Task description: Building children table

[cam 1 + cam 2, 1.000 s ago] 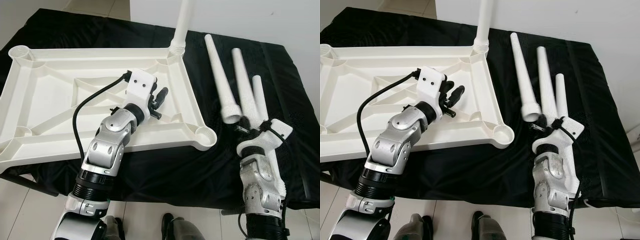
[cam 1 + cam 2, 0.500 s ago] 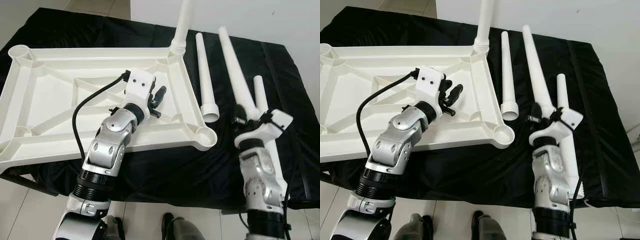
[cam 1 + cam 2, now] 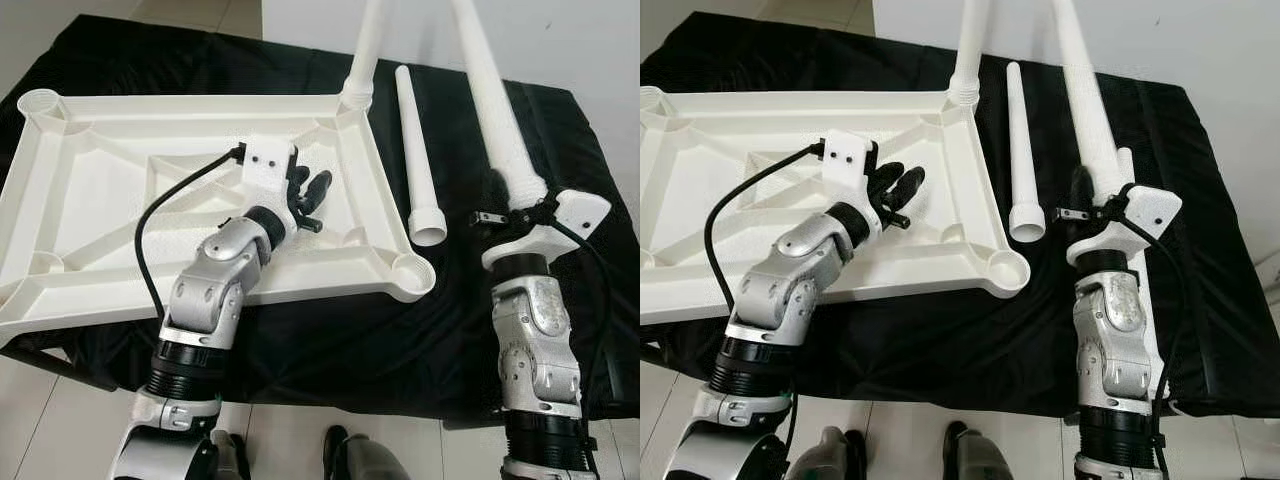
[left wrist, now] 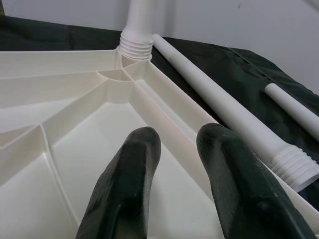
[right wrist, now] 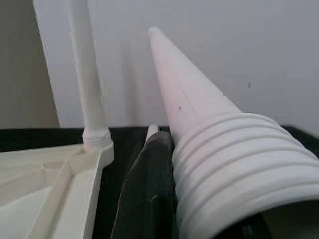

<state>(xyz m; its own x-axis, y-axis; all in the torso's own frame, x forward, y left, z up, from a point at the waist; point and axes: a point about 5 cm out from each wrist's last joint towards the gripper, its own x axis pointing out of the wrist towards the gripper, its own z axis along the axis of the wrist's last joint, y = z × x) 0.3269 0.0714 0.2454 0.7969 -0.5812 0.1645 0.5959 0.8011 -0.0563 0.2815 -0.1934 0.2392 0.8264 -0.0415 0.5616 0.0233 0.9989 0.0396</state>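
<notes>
The white tabletop (image 3: 100,200) lies upside down on a black cloth, with one leg (image 3: 362,50) standing in its far right corner socket. The near right socket (image 3: 410,272) is empty. My right gripper (image 3: 505,195) is shut on the threaded end of a second white leg (image 3: 490,90), held up at a shallow tilt off the cloth. That thread (image 5: 224,164) shows close beside one black finger (image 5: 147,184). A loose leg (image 3: 412,140) lies on the cloth beside the tabletop. My left gripper (image 3: 305,190) hovers open and empty over the tabletop's right half.
Another short leg (image 3: 1127,160) lies partly hidden behind my right gripper. The cloth-covered table's near edge (image 3: 330,385) is close to my body, and a white wall (image 3: 560,40) stands behind. A black cable (image 3: 160,220) loops off my left wrist.
My right gripper has lifted its leg off the cloth and tilted its far end up somewhat. The loose leg has rolled left toward the tabletop. My left gripper has turned slightly.
</notes>
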